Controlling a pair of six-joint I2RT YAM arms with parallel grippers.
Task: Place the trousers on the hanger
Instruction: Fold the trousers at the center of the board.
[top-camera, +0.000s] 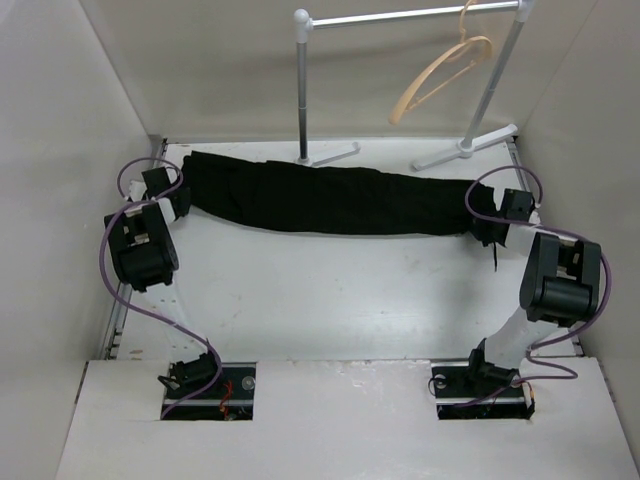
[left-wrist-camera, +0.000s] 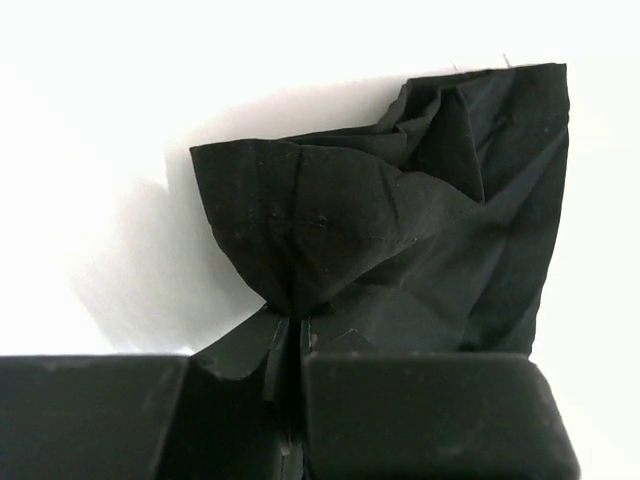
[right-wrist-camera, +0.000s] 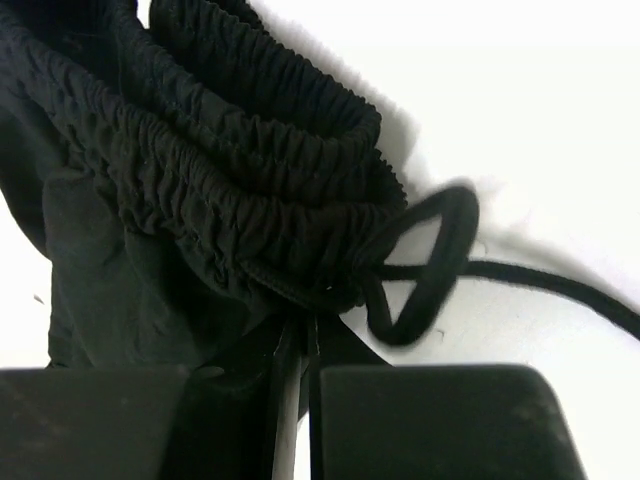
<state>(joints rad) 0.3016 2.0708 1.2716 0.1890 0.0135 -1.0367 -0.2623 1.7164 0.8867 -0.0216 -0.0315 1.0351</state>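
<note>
The black trousers (top-camera: 330, 200) lie stretched left to right across the far half of the table. My left gripper (top-camera: 180, 205) is shut on their left end, the leg hems (left-wrist-camera: 300, 230), with the cloth pinched between the jaws (left-wrist-camera: 290, 330). On the right, my right gripper (top-camera: 490, 232) is shut on the gathered elastic waistband (right-wrist-camera: 230, 170), next to the looped drawstring (right-wrist-camera: 430, 260). The tan wooden hanger (top-camera: 440, 75) hangs tilted from the rail at the back right, well above and behind the cloth.
A white rail stand (top-camera: 400, 15) with two posts and feet (top-camera: 465, 150) stands behind the trousers. White walls close in the table on the left, right and back. Purple cables loop from both arms.
</note>
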